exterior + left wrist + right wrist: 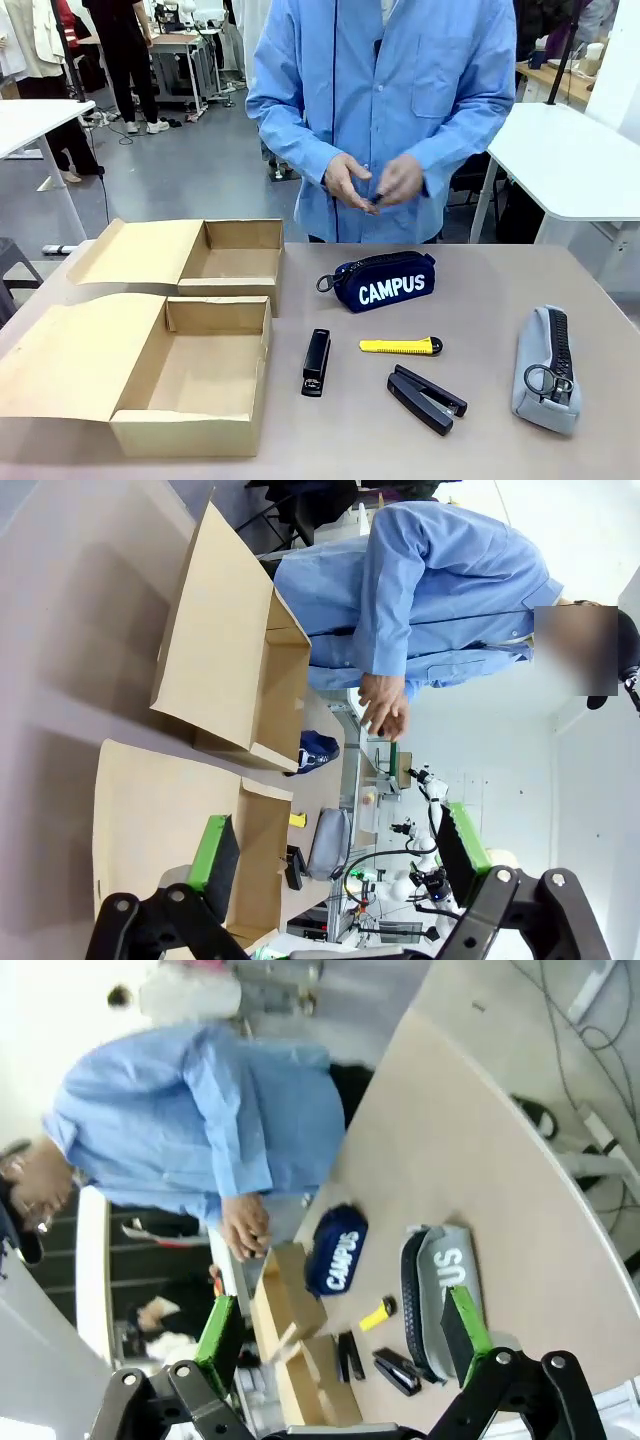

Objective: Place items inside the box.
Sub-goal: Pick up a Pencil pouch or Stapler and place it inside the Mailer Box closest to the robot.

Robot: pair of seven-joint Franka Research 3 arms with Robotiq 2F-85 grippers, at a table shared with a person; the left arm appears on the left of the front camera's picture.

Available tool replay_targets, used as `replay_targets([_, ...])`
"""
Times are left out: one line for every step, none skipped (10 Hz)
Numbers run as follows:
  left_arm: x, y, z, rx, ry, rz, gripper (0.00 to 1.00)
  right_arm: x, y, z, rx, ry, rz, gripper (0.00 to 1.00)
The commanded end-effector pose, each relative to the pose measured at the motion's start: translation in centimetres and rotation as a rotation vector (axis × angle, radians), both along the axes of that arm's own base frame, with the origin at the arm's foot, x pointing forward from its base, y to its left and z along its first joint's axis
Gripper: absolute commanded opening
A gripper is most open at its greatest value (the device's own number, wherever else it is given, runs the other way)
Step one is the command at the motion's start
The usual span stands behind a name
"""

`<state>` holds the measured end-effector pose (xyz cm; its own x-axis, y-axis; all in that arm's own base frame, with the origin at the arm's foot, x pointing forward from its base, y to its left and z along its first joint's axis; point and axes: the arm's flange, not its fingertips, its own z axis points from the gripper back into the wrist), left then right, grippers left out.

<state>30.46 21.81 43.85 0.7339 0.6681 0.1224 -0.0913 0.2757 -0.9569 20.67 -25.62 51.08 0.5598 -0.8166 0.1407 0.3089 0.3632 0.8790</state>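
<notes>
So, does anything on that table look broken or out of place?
Nothing is spilled or broken. One small oddity: the right stapler lies slanted with its top slightly sprung open, unlike the left stapler, which is shut and lies straight.

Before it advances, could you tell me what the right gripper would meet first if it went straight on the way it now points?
Probably the navy CAMPUS pouch, or the table around it; the open right gripper aims there, with the yellow utility knife close by. Depth is unclear.
</notes>
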Motion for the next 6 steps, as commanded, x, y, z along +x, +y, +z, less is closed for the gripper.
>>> replay_targets([-0.1,0.0,0.0,0.004,-0.023,-0.008,1.00,3.4,8.8,0.0,-0.120,0.048,0.188,1.00])
replay_targets([-0.1,0.0,0.0,0.004,-0.023,-0.008,1.00,5.7,14.8,-0.2,-0.165,0.088,0.263,1.00])
replay_targets([-0.1,0.0,0.0,0.004,-0.023,-0.008,1.00,7.1,20.3,-0.7,-0.193,0.123,0.348,1.00])
replay_targets([-0.1,0.0,0.0,0.004,-0.023,-0.008,1.00,7.7,26.0,-1.8,-0.250,0.157,0.378,1.00])
replay_targets([-0.1,0.0,0.0,0.004,-0.023,-0.008,1.00,7.6,31.6,-3.4,-0.304,0.212,0.425,1.00])
replay_targets([-0.1,0.0,0.0,0.004,-0.023,-0.008,1.00,6.3,37.1,-6.2,-0.407,0.256,0.454,1.00])
